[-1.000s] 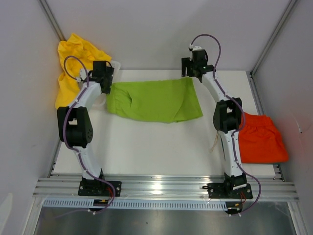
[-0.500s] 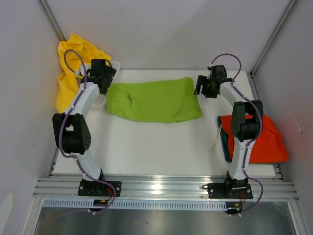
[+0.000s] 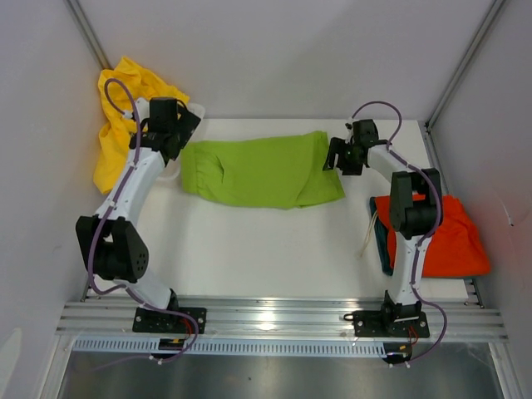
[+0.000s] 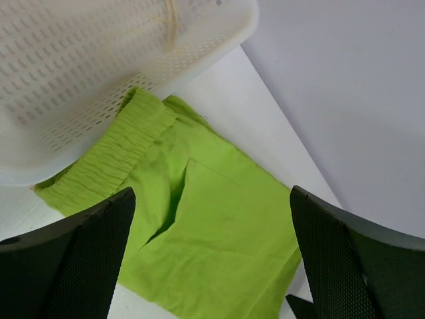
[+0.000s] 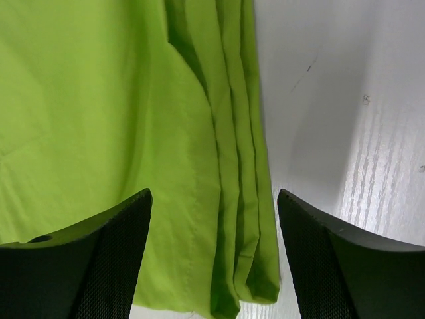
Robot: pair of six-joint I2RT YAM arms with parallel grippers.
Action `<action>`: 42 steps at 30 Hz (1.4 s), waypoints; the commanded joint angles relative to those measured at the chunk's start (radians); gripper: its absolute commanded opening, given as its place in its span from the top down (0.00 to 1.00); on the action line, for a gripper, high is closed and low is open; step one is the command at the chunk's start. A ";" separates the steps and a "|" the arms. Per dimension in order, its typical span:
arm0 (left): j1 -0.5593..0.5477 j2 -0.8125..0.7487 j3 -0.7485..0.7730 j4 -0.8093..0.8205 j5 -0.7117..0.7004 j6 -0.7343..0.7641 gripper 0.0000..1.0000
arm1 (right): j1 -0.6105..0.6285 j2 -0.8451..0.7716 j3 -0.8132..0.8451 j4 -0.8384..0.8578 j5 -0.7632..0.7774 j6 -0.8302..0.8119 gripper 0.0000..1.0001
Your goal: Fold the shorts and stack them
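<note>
Lime green shorts (image 3: 262, 173) lie folded flat across the back middle of the table, waistband to the left. My left gripper (image 3: 179, 133) hovers open above their waistband end, by the basket; in the left wrist view the green shorts (image 4: 206, 232) fill the space below the open left gripper (image 4: 211, 193). My right gripper (image 3: 337, 155) stands open over the leg-hem end; the right wrist view shows the layered green hem (image 5: 242, 199) between the spread fingers of that gripper (image 5: 214, 194). Yellow shorts (image 3: 116, 125) hang over the basket. Orange-red shorts (image 3: 449, 233) lie on dark teal shorts (image 3: 384, 245) at the right.
A white perforated plastic basket (image 4: 99, 60) sits at the back left corner, partly over the table edge (image 3: 193, 112). Grey walls and metal frame posts close in both sides. A pale drawstring (image 3: 366, 237) trails from the right-hand pile.
The right arm swung from the back of the table down to the green shorts' right end. The left gripper drew back slightly toward the basket.
</note>
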 commanded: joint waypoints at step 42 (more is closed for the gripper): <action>-0.137 -0.228 -0.329 0.071 0.020 0.237 0.01 | 0.164 -0.479 -0.437 -0.079 0.498 0.095 0.31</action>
